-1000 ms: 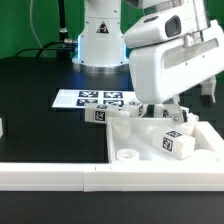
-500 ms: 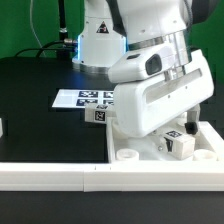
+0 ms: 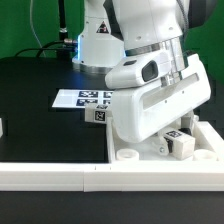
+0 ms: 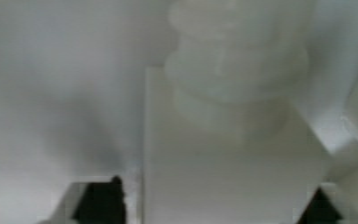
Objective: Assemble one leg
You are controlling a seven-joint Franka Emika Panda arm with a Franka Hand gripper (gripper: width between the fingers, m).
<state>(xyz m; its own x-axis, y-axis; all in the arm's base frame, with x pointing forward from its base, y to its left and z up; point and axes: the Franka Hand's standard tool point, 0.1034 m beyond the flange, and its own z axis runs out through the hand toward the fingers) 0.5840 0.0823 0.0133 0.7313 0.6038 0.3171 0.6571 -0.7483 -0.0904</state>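
— Black tabletop (image 3: 40, 115) under a green backdrop (image 3: 25, 25). Where is the leg?

— One leg (image 3: 180, 141) lies on the white panel (image 3: 115, 150), at the panel's side toward the exterior view's right. Its tag faces up.

— Any other?

— A second leg (image 3: 98, 115) lies off the panel, past its far corner toward the exterior view's left, just beside the marker board (image 3: 85, 98).

— And the gripper?

— The gripper (image 3: 162, 143) hangs low over the panel, near the first leg, mostly hidden by the wrist housing (image 3: 160, 95). It is about half open, and closing. The wrist view gives a blurred, pale flat body with a stepped round end, between the two black fingertips, very close.
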